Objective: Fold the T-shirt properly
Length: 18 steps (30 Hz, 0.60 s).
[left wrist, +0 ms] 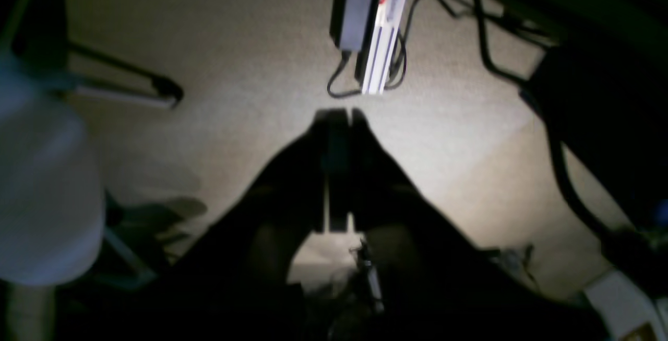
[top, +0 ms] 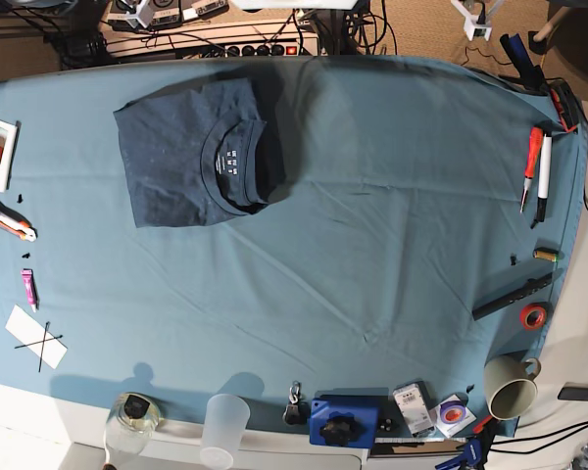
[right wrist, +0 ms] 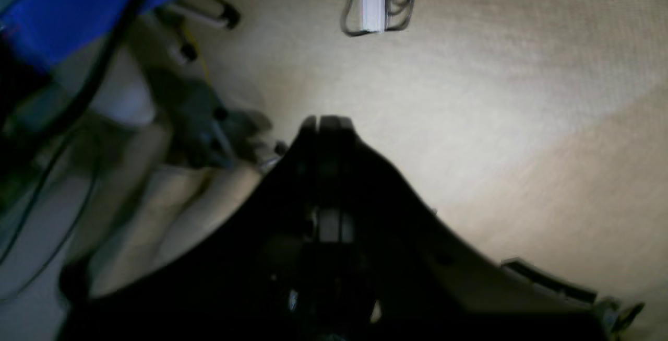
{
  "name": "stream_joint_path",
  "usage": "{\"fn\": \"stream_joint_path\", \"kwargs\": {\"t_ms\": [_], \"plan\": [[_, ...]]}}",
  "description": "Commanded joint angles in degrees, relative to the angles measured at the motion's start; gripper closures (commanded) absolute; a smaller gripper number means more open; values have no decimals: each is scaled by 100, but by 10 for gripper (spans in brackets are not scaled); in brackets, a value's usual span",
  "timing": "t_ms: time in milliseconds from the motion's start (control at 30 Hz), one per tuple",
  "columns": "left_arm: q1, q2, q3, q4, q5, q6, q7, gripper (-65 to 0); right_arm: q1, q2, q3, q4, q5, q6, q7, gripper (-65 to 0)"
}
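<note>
The dark navy T-shirt lies folded into a compact rectangle in the back left part of the teal table cloth, its round collar with white label marks facing up. Both arms' gripper ends show at the top edge of the base view. In the left wrist view my left gripper is shut with nothing between its fingers, hanging over beige carpet away from the table. My right gripper is likewise shut and empty over the carpet in the right wrist view. The T-shirt is out of view in both wrist views.
Tools line the table's edges: screwdrivers and a tape roll at the right, a mug, a plastic cup and a blue part at the front, pliers at the left. An aluminium bar with cables lies on the floor.
</note>
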Motion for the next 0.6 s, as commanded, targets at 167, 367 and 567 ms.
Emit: {"fn": "stream_joint_path", "kwargs": {"t_ms": [167, 367, 567], "plan": [[-1016, -28, -7, -2035, 122, -295, -570, 0, 857, 348, -1056, -1628, -949, 25, 1158, 0], [-1799, -28, -7, -4002, 658, -321, -2205, 0, 1716, 354, -2350, -3086, -2538, 25, 3143, 0], [-2286, -28, -7, -5702, 1270, -326, -4448, 0, 2457, 319, -3342, -4155, -3195, 25, 4798, 0]]}}
